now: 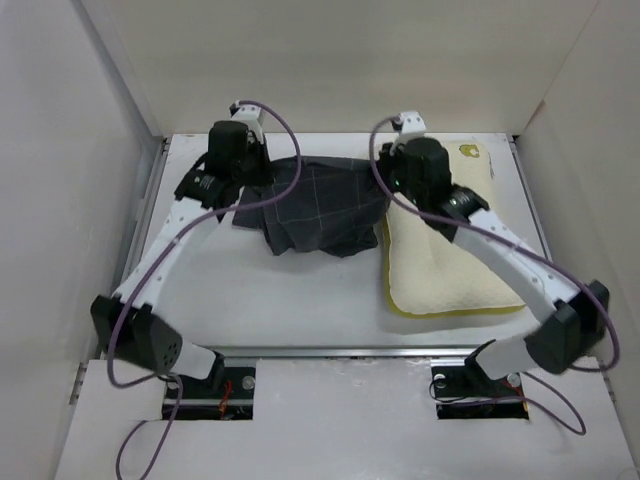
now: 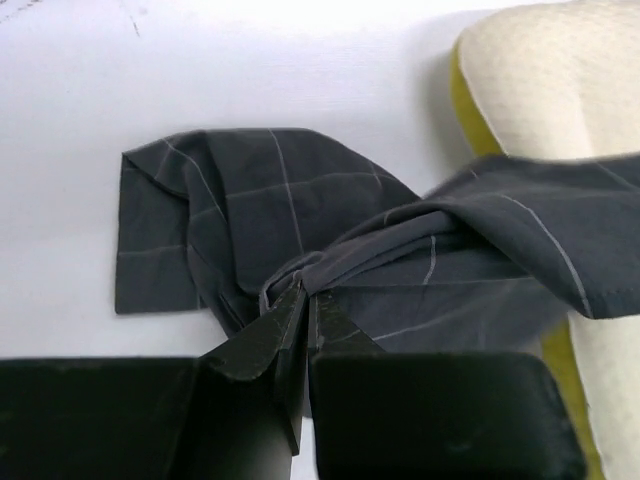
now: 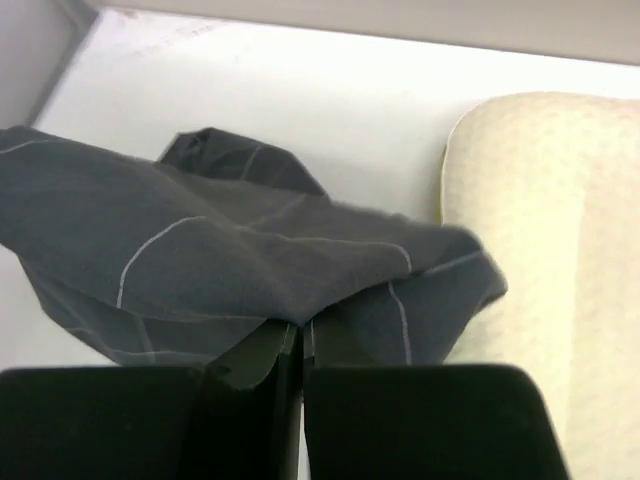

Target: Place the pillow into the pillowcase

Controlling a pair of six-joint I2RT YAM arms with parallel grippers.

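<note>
Grey pillowcase [image 2: 270,200] is pinched by closed jaws of left gripper [image 2: 305,300] and right gripper [image 3: 300,330], shown only by wrist views.

White table [image 1: 300,300], two soft things on it.
Pillow [image 1: 440,275] lies beside right gripper [image 3: 300,332]; pillowcase [image 1: 320,205] lies bunched between it and left gripper [image 2: 305,297].

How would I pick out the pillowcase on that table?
Look at the white table, towards its far edge. Left of the cream pillow is the pillowcase, a crumpled cloth pinched by the left claw and the right claw. Unlike the plain pillow, it is dark grey, crossed by thin light lines.
</note>
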